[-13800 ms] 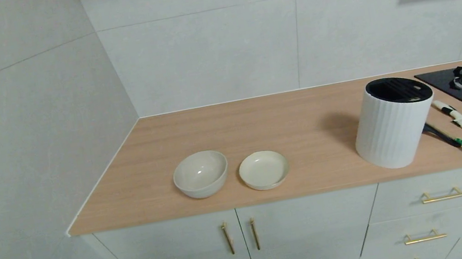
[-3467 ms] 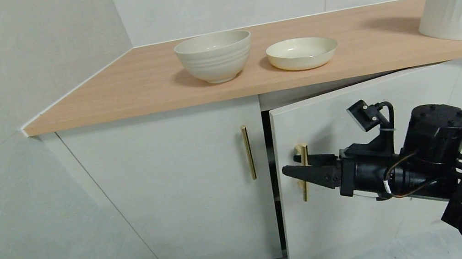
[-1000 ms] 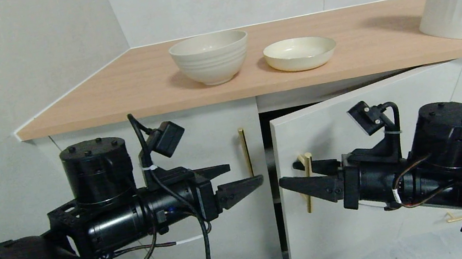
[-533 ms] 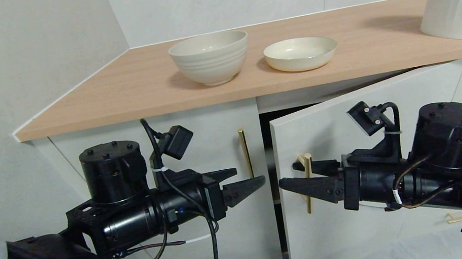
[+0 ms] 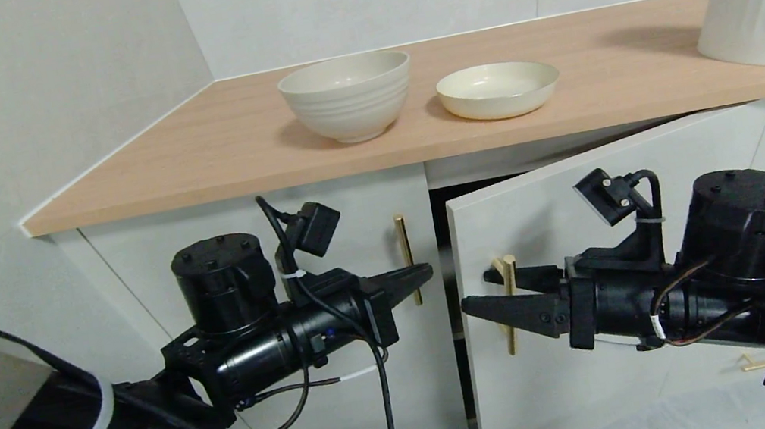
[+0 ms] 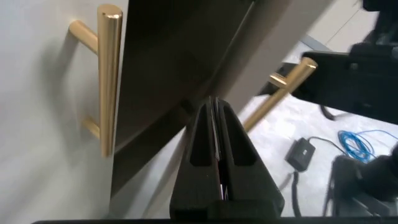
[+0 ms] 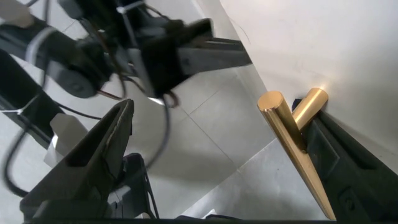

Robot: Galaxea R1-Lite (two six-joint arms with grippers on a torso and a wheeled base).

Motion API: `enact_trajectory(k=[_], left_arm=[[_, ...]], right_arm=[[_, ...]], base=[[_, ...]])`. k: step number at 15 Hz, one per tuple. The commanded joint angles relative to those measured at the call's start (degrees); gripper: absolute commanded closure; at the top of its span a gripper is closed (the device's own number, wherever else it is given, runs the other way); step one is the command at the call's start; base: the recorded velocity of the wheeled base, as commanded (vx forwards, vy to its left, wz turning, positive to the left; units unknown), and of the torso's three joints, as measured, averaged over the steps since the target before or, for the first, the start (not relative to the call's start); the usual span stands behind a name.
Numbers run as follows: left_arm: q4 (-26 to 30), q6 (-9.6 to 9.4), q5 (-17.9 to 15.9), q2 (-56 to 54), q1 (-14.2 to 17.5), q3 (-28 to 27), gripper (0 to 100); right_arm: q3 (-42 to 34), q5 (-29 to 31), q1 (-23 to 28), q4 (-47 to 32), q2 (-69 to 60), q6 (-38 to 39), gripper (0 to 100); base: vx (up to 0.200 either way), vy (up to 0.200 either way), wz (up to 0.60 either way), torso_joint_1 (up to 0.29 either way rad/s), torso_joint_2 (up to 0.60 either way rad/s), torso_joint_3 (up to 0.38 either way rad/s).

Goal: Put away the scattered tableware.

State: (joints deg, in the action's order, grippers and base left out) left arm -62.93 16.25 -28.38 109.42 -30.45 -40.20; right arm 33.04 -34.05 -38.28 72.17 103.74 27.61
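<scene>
1. The bowl [image 5: 348,97] and the shallow dish [image 5: 498,89] stand side by side on the countertop [image 5: 227,154], close to its near edge. The bowl is on the left, and nothing touches either.
2. Both lie higher and farther off than the two grippers, which sit low in front of the cupboard doors. The bowl is roughly over the left gripper [image 5: 417,275] and the dish roughly over the right gripper [image 5: 481,291].
3. The left gripper is pinched closed on nothing. Its tip is just beside the left brass handle [image 5: 402,238] of the shut left door [image 5: 365,202] and points right, toward the dark gap between the doors.
4. The right gripper is spread, with a finger on either side of the upright right brass handle [image 5: 511,336] of the right door [image 5: 541,197], which stands ajar.
5. Opening the cupboard looks like the step in hand. The left handle's long axis is upright and the left gripper is the nearer one. It would probably have to spread its fingers and straddle the bar from the side.
</scene>
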Motion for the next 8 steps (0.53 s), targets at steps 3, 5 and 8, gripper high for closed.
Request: enact_trajectory(k=[3, 5, 8], left_arm=[[-3.69, 0.01, 0.61, 5.45, -1.1, -0.93, 100], [-5.36, -0.08, 2.89, 7.56, -1.36, -2.42, 100], [-9.85, 0.01, 2.89, 9.84, -2.77, -2.95, 100]], right_arm=[[0.01, 0.03, -0.13, -0.01, 0.06, -0.01, 0], [0.01, 0.03, -0.39, 0.08, 0.06, 0.6, 0], [-0.34, -0.05, -0.48, 0.17, -0.03, 1.13, 0]], base=[[0.0, 0.0, 0.0, 0.0, 0.0, 0.0], [0.0, 0.0, 0.0, 0.0, 0.0, 0.0], [0.0, 0.0, 0.0, 0.0, 0.0, 0.0]])
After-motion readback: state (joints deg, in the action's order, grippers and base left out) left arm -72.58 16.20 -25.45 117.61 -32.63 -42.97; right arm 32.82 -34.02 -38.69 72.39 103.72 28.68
